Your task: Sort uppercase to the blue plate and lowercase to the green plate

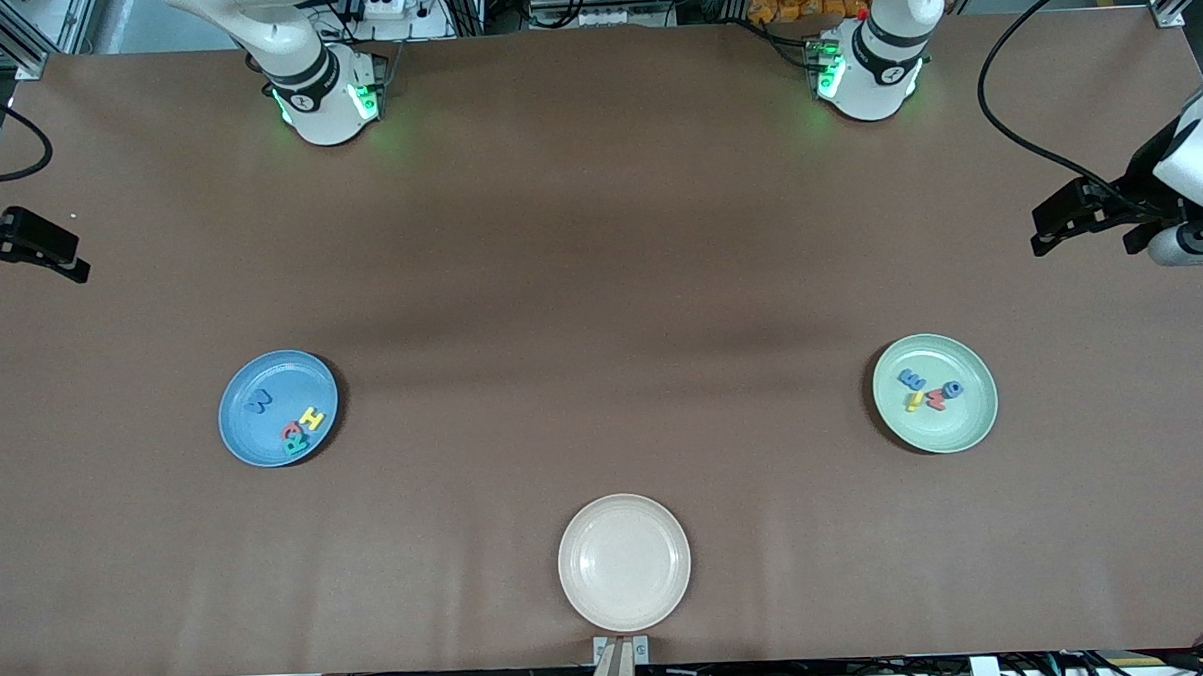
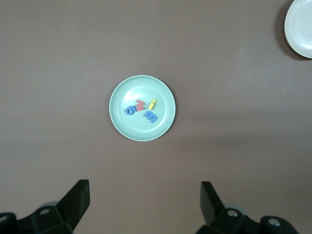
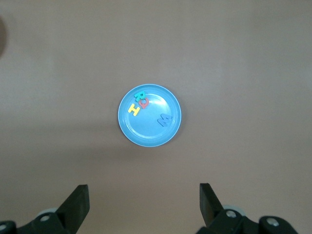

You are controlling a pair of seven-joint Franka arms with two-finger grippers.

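Blue plate [image 1: 278,408], lower left of front frame: M [image 1: 257,400], H [image 1: 312,419], Q [image 1: 290,430] and R [image 1: 296,446] all lie in it. Green plate [image 1: 935,393], lower right: four lowercase letters [image 1: 929,390] clustered in it. Cream plate [image 1: 624,562] at bottom centre is bare. No letter lies loose on the table [image 1: 599,278]; sorting looks done.

Right gripper [image 1: 33,248] at left edge, left gripper [image 1: 1083,223] at right edge, each high and well apart from its plate, fingers spread, holding nothing. Left arm waits; right arm still moves slowly.

Wrist views alone show each plate centred ahead of its own gripper and make the letter shapes readable; the front view alone shows both plates and the cream one together.
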